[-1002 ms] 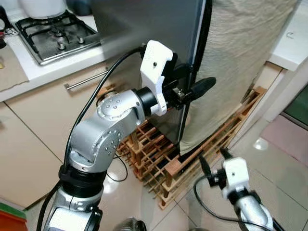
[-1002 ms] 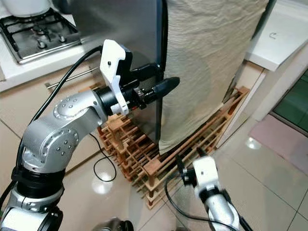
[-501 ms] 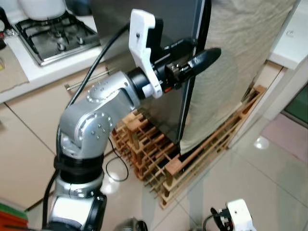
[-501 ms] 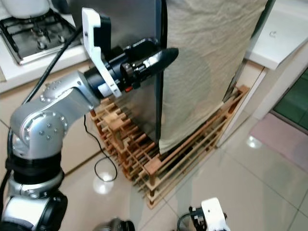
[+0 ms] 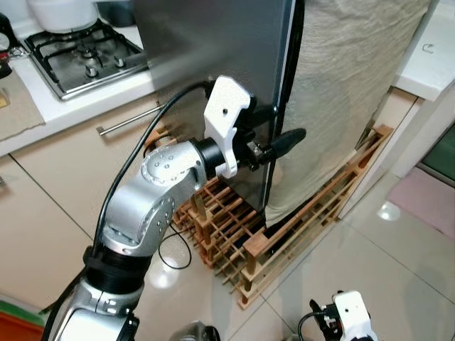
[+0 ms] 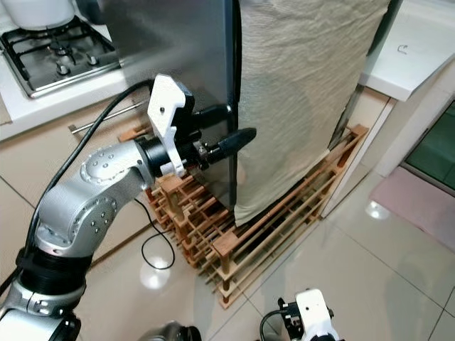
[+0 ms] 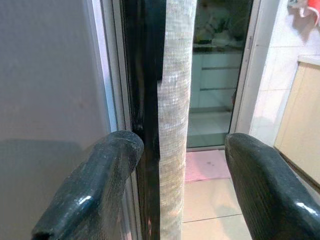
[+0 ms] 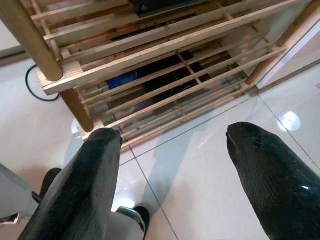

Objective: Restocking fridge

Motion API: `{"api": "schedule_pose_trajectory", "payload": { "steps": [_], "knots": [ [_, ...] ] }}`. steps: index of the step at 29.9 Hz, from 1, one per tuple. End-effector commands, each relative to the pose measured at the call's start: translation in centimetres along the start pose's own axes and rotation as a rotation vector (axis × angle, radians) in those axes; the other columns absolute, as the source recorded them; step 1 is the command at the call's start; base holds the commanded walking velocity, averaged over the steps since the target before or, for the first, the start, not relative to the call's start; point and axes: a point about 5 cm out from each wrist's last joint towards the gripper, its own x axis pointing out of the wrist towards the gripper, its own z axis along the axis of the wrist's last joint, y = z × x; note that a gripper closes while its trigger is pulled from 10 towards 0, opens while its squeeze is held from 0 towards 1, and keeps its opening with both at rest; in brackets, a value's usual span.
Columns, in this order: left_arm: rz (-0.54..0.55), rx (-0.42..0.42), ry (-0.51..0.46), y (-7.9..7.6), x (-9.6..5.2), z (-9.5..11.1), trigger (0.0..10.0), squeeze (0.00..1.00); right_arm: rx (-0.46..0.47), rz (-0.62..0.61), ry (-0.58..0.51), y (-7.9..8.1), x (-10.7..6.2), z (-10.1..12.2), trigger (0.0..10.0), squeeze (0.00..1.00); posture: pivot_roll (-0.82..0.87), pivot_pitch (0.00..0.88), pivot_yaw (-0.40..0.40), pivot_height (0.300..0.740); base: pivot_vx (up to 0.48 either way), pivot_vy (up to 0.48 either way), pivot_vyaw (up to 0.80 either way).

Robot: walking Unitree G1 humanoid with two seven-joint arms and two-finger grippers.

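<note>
The fridge's grey steel door (image 5: 213, 42) stands shut ahead, with a beige cloth (image 5: 348, 85) hanging over the part to its right. My left gripper (image 5: 284, 124) is raised to the door's right edge and is open. In the left wrist view its fingers (image 7: 100, 175) straddle the dark door seam (image 7: 145, 100) and the cloth's edge (image 7: 175, 100) without touching either. My right gripper (image 8: 172, 135) hangs low and open over the floor, holding nothing; its white wrist (image 5: 348, 316) shows at the bottom.
A wooden slatted rack (image 5: 284, 227) lies at the fridge's foot, with a black cable (image 5: 170, 256) on the tiles beside it. A gas hob (image 5: 85, 53) and a cabinet handle (image 5: 128, 119) are to the left. A white counter (image 5: 430, 57) stands right.
My left gripper, raised higher along the door edge half a second ago, has come back down. The right arm has sunk to the bottom of the view since a second ago.
</note>
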Motion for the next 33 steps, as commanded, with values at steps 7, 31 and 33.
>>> {"api": "schedule_pose_trajectory", "payload": {
  "steps": [7,31,33],
  "knots": [
    [0.031,0.023,0.029,-0.6,-0.2,-2.0,10.0,0.0,-0.01,-0.011,-0.015,-0.4,-0.1,-0.2,10.0,0.0,-0.15,0.055,0.063,0.724,0.0,0.0,0.0],
    [-0.38,-0.154,-0.108,-2.7,0.0,-0.7,10.0,0.0,-0.018,-0.008,-0.028,-0.6,0.1,-0.2,10.0,0.0,-0.16,0.064,0.062,0.724,0.0,0.0,0.0],
    [-0.355,-0.153,-0.11,-2.0,-0.1,-0.7,10.0,0.0,-0.019,-0.009,-0.026,-0.6,0.1,-0.2,10.0,0.0,-0.16,0.064,0.061,0.724,0.0,0.0,0.0]
  ]
}}
